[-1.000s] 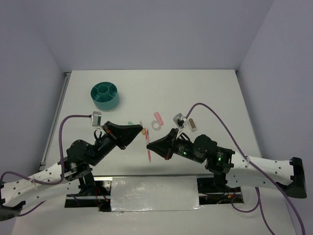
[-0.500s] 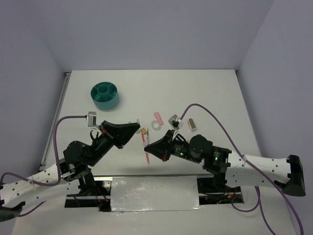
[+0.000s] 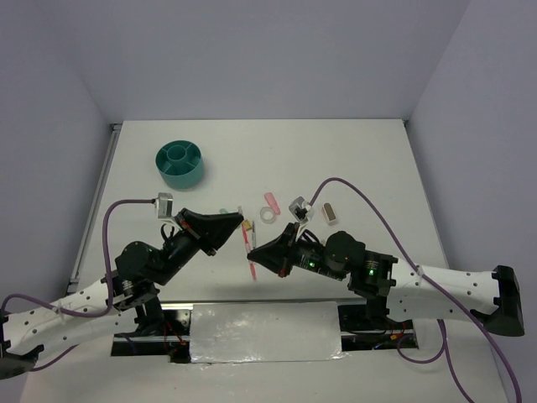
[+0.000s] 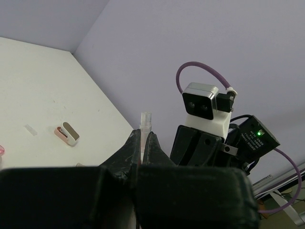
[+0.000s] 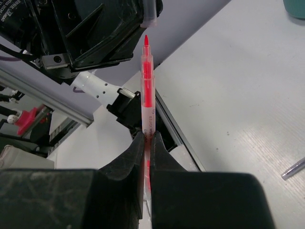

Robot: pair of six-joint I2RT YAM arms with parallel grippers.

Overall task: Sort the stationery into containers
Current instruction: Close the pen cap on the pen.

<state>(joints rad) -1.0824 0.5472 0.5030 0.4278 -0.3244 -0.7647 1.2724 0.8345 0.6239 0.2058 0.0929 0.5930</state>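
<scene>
Near the middle of the white table (image 3: 361, 159), close to its near edge, the two arms meet tip to tip above the surface. The right gripper (image 3: 254, 250) has its fingers clamped on a red pen (image 5: 147, 95). The pen is uncapped, held off the table, and its bare tip points at the left gripper (image 3: 241, 222). In the right wrist view the pen runs straight out from between the closed fingers (image 5: 136, 152).

The left gripper's fingers (image 4: 126, 150) are pressed together on a clear cap (image 4: 145, 120). The cap sticks out past the fingertips toward the right arm. In the right wrist view the cap (image 5: 149, 12) sits just beyond the pen tip and roughly in line with it, with a small gap between them.

A round teal organizer (image 3: 180, 164) stands at the far left of the table, well apart from both grippers.

Loose items lie on the table just beyond the grippers. A pink block (image 3: 271, 202) is there with a white tape ring (image 3: 268, 216) just beside it on the near side. A brown block (image 3: 331, 213) lies further right, and a small mint-green piece (image 3: 224, 211) is close to the left gripper.

At the lower right edge of the right wrist view, the end of a second pen (image 5: 293, 168) lies flat on the table.
</scene>
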